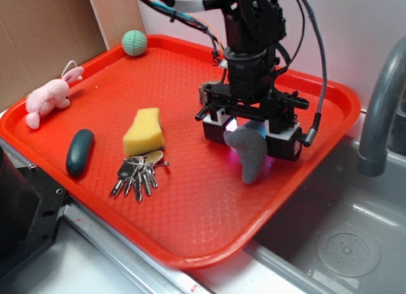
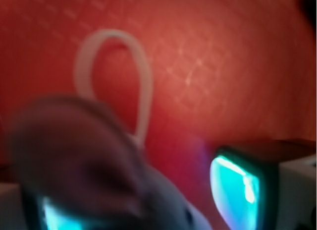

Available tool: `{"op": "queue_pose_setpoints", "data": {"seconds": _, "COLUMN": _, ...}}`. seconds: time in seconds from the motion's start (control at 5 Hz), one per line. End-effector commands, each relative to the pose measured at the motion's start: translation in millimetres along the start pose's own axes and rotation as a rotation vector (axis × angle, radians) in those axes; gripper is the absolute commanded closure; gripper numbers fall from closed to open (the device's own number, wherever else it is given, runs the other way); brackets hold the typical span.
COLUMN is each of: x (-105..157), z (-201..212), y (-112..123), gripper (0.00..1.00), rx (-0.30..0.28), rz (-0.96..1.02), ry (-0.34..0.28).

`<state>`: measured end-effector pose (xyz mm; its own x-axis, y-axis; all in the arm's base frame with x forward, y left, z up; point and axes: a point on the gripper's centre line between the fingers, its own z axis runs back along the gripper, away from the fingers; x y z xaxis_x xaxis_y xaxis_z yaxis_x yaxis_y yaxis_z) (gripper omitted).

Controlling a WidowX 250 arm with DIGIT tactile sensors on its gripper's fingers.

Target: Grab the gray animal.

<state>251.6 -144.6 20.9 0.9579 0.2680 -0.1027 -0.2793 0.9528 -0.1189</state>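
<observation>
Your gripper (image 1: 252, 137) sits low over the red tray (image 1: 190, 230), toward the tray's far right corner, and its jaws are clenched on the gray animal (image 1: 248, 153). You can see the toy caught between the two white finger blocks, its body hanging down and forward so the lower end touches or nearly touches the tray floor; which one, you cannot tell. In the wrist view the gray animal (image 2: 84, 160) fills the lower left, blurred, with a white loop (image 2: 116, 76) rising from it against the red tray (image 2: 223, 56), and one lit teal finger pad (image 2: 233, 190) stands to its right.

Left of the gray animal on the tray lie a yellow sponge (image 1: 143, 133) with a bunch of keys (image 1: 139, 172) just in front of it, then a dark oval object (image 1: 80, 152), and farther left a pink plush bunny (image 1: 49, 99). A green ball (image 1: 134, 43) rests at the tray's far edge.
</observation>
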Motion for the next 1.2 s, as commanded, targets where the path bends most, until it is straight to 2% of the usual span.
{"op": "queue_pose_setpoints", "data": {"seconds": 0.0, "x": -19, "z": 5, "y": -1, "gripper": 1.0, "rx": 0.024, "rz": -0.006, "ry": -0.002}}
{"op": "queue_pose_setpoints", "data": {"seconds": 0.2, "x": -28, "z": 29, "y": 9, "gripper": 1.0, "rx": 0.119, "rz": -0.038, "ry": -0.038}}
{"op": "queue_pose_setpoints", "data": {"seconds": 0.4, "x": 18, "z": 85, "y": 18, "gripper": 1.0, "rx": 0.16, "rz": -0.104, "ry": -0.091}}
{"op": "queue_pose_setpoints", "data": {"seconds": 0.6, "x": 19, "z": 147, "y": 53, "gripper": 1.0, "rx": 0.24, "rz": -0.112, "ry": -0.186}}
{"op": "queue_pose_setpoints", "data": {"seconds": 0.8, "x": 15, "z": 185, "y": 82, "gripper": 1.0, "rx": 0.279, "rz": -0.065, "ry": -0.188}}
{"op": "queue_pose_setpoints", "data": {"seconds": 1.0, "x": -10, "z": 205, "y": 96, "gripper": 1.0, "rx": 0.31, "rz": -0.004, "ry": -0.214}}
